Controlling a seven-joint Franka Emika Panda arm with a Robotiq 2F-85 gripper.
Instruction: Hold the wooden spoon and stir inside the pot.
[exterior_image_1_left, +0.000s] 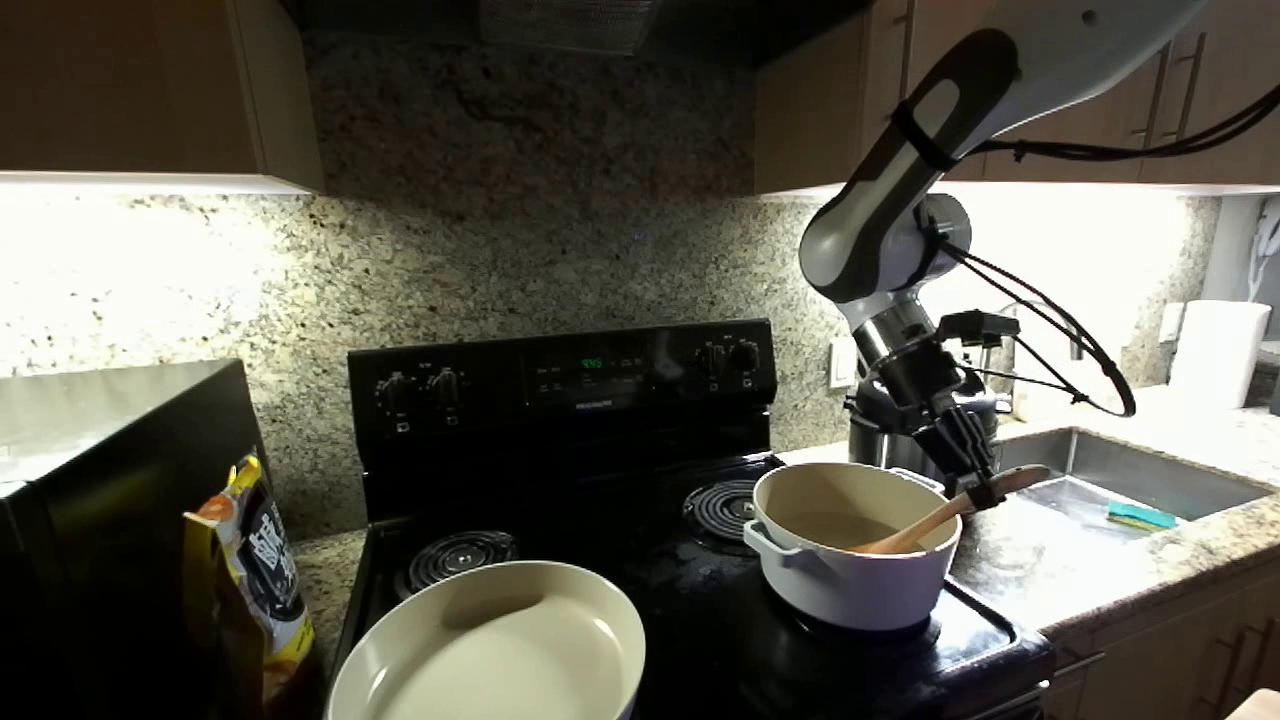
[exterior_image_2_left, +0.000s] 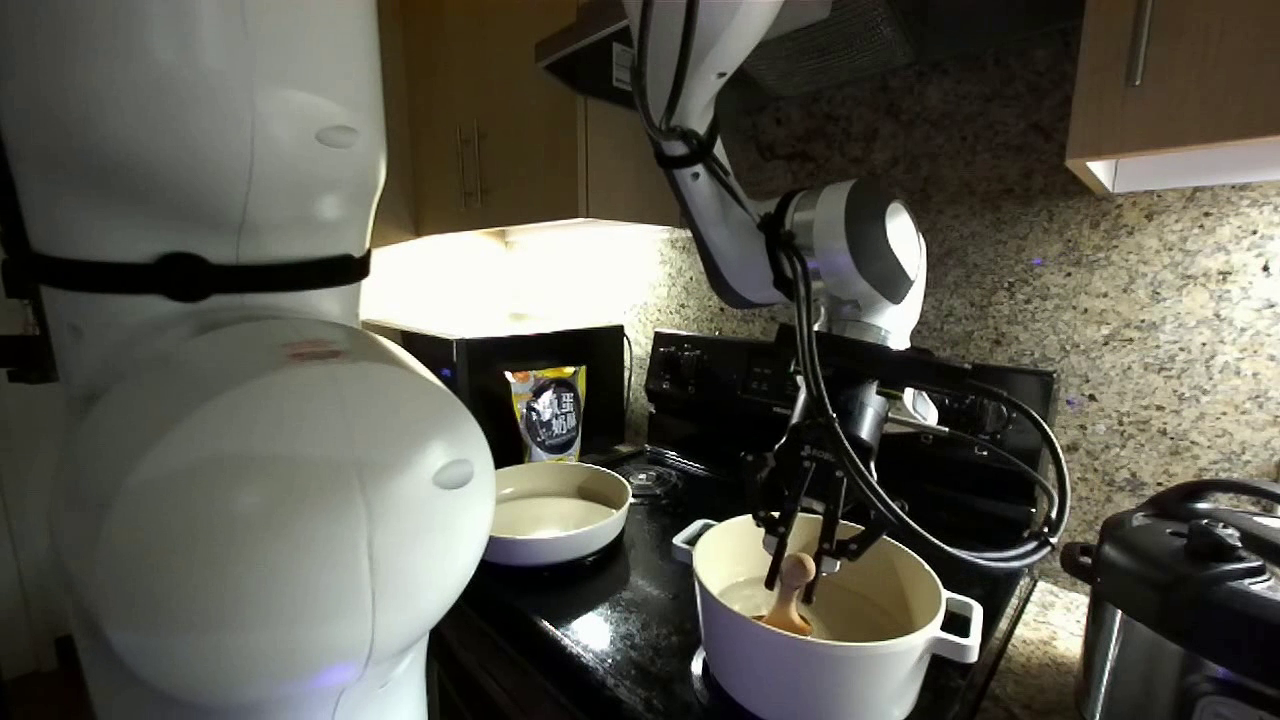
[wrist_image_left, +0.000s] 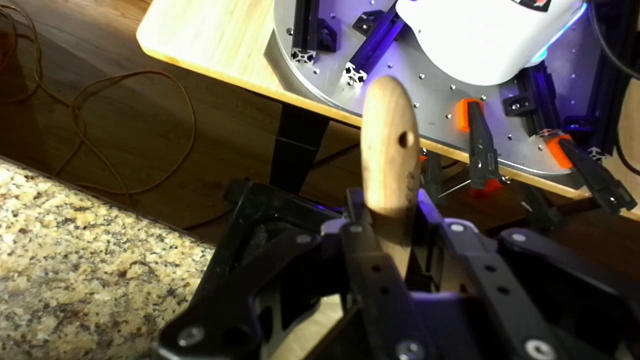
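The white pot (exterior_image_1_left: 850, 590) sits on a front corner of the electric coil stove (exterior_image_1_left: 695, 635), close to the stove's side edge; past that edge lie the granite counter (exterior_image_1_left: 1220, 535) and the steel sink (exterior_image_1_left: 1150, 466). On its other side a broad run of glossy black top lies between it and the shallow cream pan (exterior_image_1_left: 500, 650), and in both exterior views the two stand well apart. The electric pressure cooker (exterior_image_2_left: 1170, 585) stands on the counter, a strip of granite between it and the pot. The robot arm (exterior_image_1_left: 865, 220) reaches down from above.

The gripper (wrist_image_left: 391, 210), near the pot's rim, is clamped around the wooden spoon (wrist_image_left: 386, 140), a finger on either side of the handle, the gap no wider than the wood. The spoon leans: its head is down inside the pot, while the handle's rounded end, with a hole in it, pokes out past the rim on the counter side. Whether the wood rests on the rim I can't tell from here
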